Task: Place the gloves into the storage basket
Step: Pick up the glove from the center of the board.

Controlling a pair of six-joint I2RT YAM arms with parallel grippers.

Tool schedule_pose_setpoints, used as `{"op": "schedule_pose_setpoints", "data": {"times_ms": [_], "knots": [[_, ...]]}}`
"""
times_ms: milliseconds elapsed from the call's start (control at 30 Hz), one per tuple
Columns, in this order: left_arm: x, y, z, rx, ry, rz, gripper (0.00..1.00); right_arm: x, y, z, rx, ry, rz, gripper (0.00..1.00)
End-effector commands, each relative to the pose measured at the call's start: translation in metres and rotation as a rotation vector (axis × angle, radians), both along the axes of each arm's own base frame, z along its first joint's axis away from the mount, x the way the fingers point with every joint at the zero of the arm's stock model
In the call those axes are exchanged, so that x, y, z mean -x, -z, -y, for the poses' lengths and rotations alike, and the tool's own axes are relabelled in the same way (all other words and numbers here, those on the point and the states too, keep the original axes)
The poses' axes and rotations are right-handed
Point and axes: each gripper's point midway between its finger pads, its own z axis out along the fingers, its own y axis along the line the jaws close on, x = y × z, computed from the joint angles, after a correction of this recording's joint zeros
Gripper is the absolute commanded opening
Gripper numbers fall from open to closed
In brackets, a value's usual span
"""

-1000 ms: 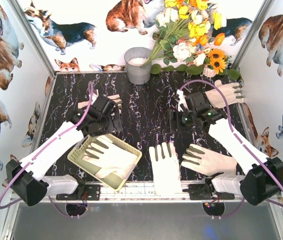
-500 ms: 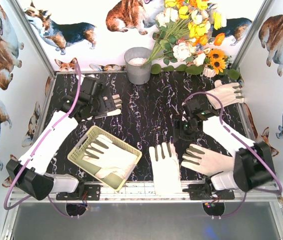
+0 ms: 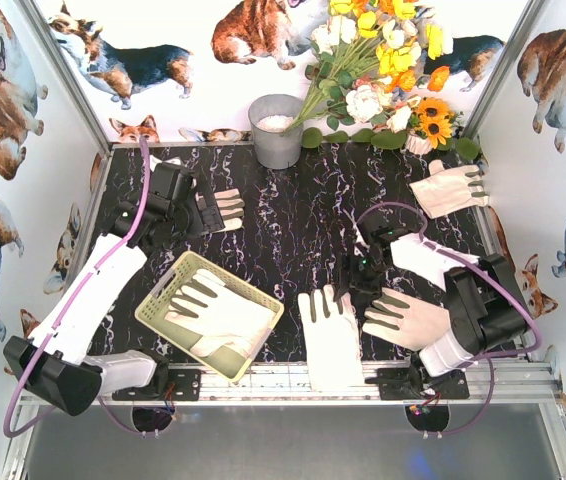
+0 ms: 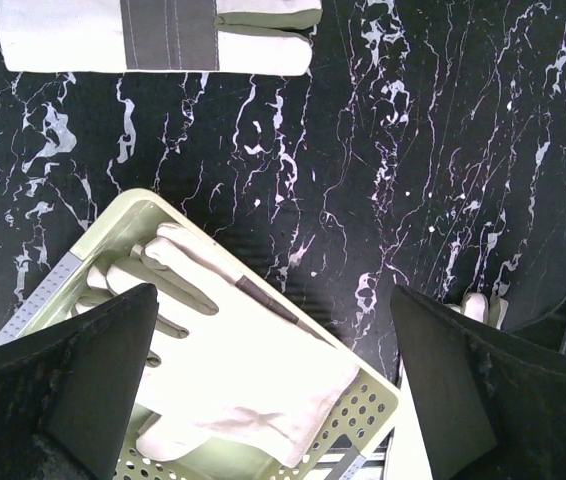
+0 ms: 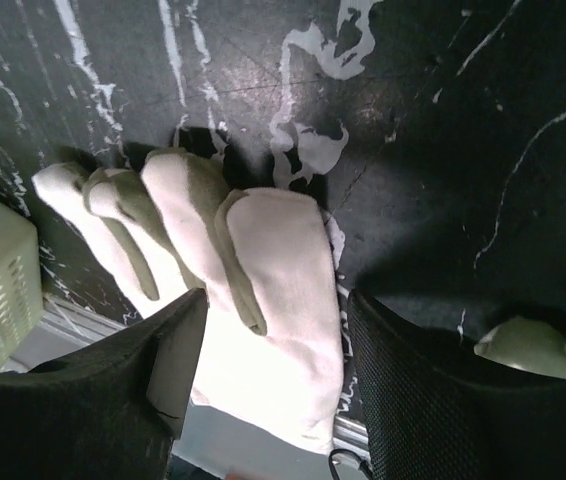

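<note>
Right end effector [image 5: 275, 300] spread, glove [image 5: 283, 240] directly under it; drop straight, pinch fabric not worktop [image 5: 423, 140] imo. Left end effector [image 4: 273, 300] spread too.

A staged lab test booth: corgi-print walls [image 3: 163, 60], aluminium frame posts [image 3: 63, 70] and a black marble-pattern tabletop [image 3: 303, 200]

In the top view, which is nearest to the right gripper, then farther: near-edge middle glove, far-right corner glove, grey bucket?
1. Near-edge middle glove, just beneath the right gripper.
2. Far-right corner glove, back right.
3. Grey bucket, back wall, leftward.
</note>
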Motion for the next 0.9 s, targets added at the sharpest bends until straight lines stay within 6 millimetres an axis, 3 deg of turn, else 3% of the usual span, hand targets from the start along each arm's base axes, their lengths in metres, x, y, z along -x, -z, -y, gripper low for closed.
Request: {"op": "schedule_pose_setpoints", "data": {"times_ms": [0,100,167,233,400,633,867], "knots": [[-0.001,0.001,0.000,0.003,0.021,0.003,0.94,-0.005,0.010,-0.008,-0.029,-0.015,0.012,0.58],[-0.006,0.001,0.003,0.001,0.032,-0.001,0.94,-0.006,0.015,-0.012,-0.039,-0.020,-0.003,0.54],[-0.008,0.001,0.004,-0.004,0.040,-0.003,0.94,-0.008,0.015,-0.015,-0.052,-0.022,-0.006,0.45],[-0.010,0.000,0.006,-0.005,0.052,-0.003,0.94,-0.010,0.011,-0.018,-0.065,-0.019,-0.006,0.30],[-0.017,-0.004,0.020,0.021,0.135,0.021,0.93,-0.032,-0.027,-0.029,-0.114,0.001,0.069,0.01],[-0.031,-0.011,0.062,0.145,0.314,0.068,0.92,-0.070,-0.102,-0.045,-0.188,0.068,0.212,0.00],[-0.023,-0.022,0.100,0.316,0.492,0.118,0.92,-0.095,-0.183,-0.062,-0.340,0.118,0.394,0.00]]}}
